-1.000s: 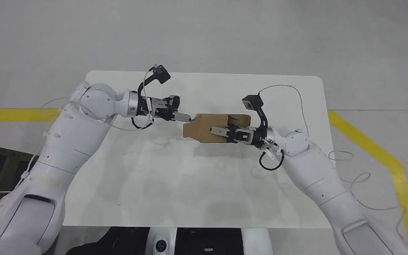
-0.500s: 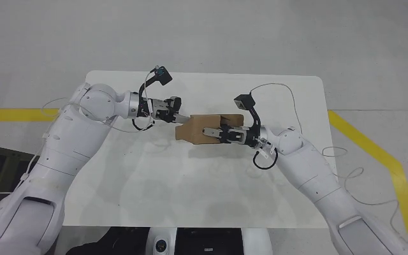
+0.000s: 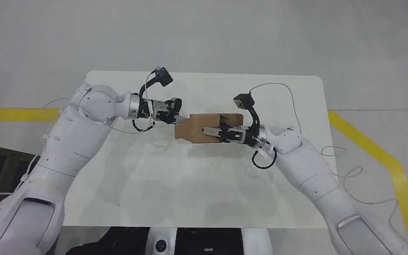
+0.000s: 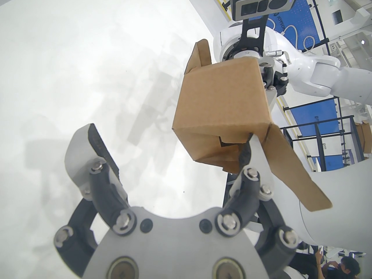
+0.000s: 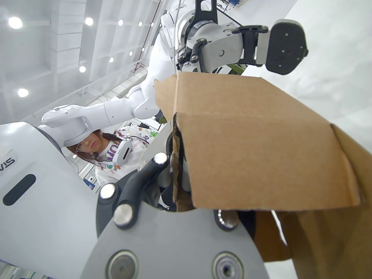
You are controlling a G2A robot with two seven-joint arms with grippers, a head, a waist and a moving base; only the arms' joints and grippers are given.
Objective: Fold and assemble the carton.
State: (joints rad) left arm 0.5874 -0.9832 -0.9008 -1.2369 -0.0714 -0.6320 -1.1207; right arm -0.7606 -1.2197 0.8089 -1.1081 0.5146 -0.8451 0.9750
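White desk point(image 3: 191, 185), grey floor point(image 3: 191, 32) around it.
Left pincer point(image 3: 180, 118) gaped wide, one fingertip point(image 4: 253, 143) touching the carton point(image 3: 196, 125) at its 9 o'clock end; right pincer point(image 3: 213, 132) gripped the carton.

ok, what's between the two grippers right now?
Only the carton. Top view: the right gripper holds it from one end, and the open left gripper meets the other end, one of its fingers touching it.

White table point(image 3: 191, 191) standing on grey floor point(image 3: 204, 32). Yellow floor line point(image 3: 22, 115) running off beyond table's left side; second yellow line point(image 3: 366, 146) slanting away on right. Round ceiling lights point(image 5: 14, 22) glowing in rows across white gridded ceiling point(image 5: 66, 12). Blue panels point(image 4: 334, 134) showing behind black railing point(image 4: 319, 134) in room beyond table
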